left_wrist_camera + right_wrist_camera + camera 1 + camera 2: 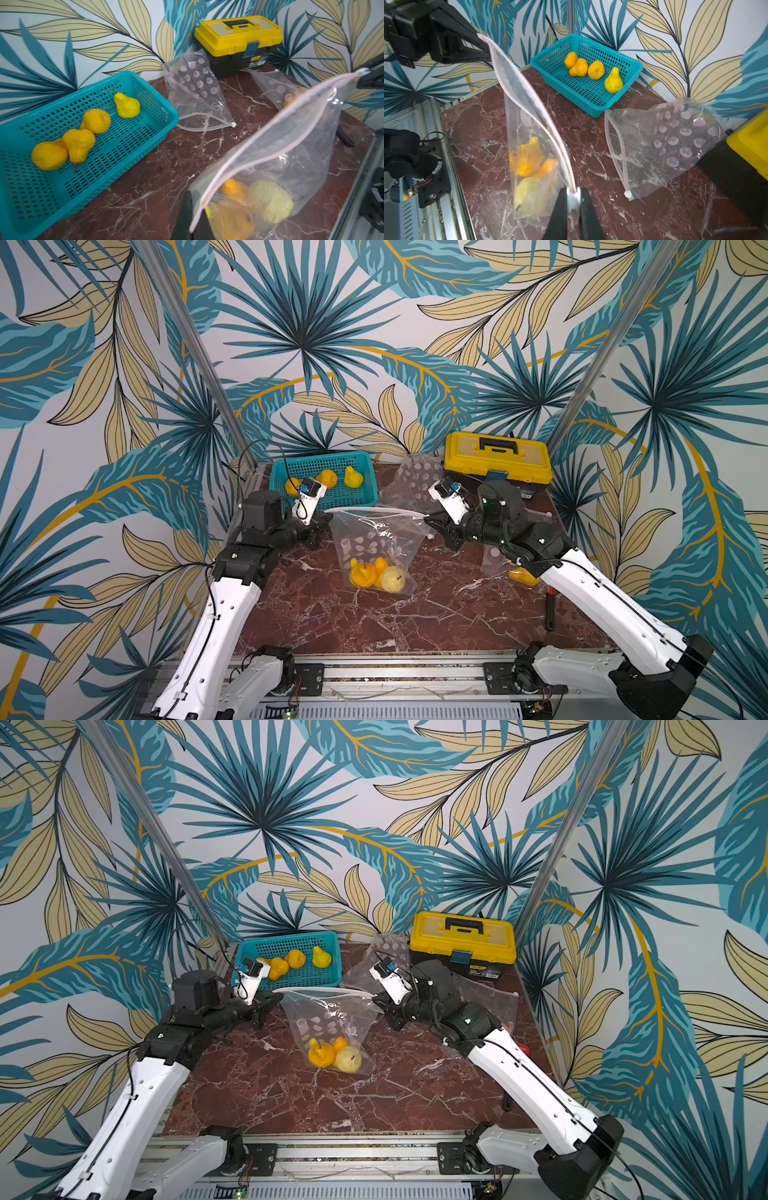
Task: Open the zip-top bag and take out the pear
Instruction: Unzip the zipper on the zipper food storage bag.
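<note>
Three zip-top bags, one basket, one toolbox, seven visible pears.

Left gripper cut off by frame edge in left wrist view, only dark finger seen, blurred behind zip-top bag film; right gripper fingers cut off at frame edge in right wrist view; pears in bag overlapped and veiled by plastic, count not settled; second filled bag mostly hidden behind right arm in a top view, contents only partly seen; toolbox cut off by edge; toolbox label too small to be read
</note>
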